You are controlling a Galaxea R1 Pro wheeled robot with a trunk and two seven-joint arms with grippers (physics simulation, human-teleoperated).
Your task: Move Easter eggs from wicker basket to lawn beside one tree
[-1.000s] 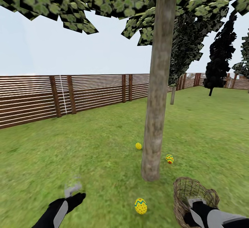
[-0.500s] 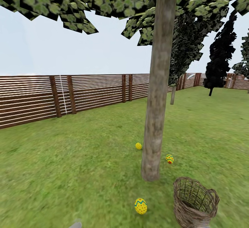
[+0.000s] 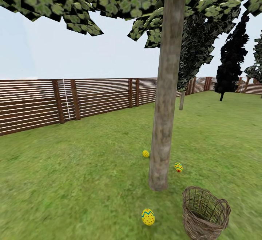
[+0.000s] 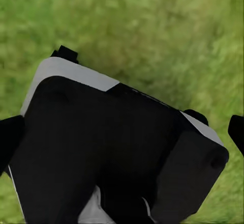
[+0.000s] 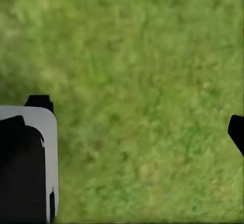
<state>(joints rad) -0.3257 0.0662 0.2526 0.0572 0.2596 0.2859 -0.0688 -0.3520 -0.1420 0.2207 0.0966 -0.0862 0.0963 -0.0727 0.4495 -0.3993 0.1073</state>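
Head view: the lawn (image 3: 72, 160) spreads from the near edge back to a slatted brown fence (image 3: 91, 100) along its far side. The tree (image 3: 165, 98), pale and mottled in the trunk, rises from the grass a little right of centre, its leafy canopy spreading overhead. Dark columnar trees (image 3: 231, 65) stand near the far right fence.

The basket (image 3: 205, 212) stands upright on the grass near the trunk base, on its near-right side; what shows of its inside is bare weave. Three eggs lie on the grass around the trunk, all outside the basket: the near egg (image 3: 148, 216) well in front of the base, the left egg (image 3: 145, 154) just beside the trunk on its far left, the right egg (image 3: 178, 167) just beside it on the right.

Left wrist view: a black and white-edged part of the robot (image 4: 117, 147) over grass. Dark finger tips of the left gripper (image 4: 122, 137) show at opposite edges, jaws wide apart, nothing between them.

Right wrist view: grass, with the robot part at one corner; the right gripper (image 5: 127, 130) shows two dark tips at opposite edges, jaws wide apart.
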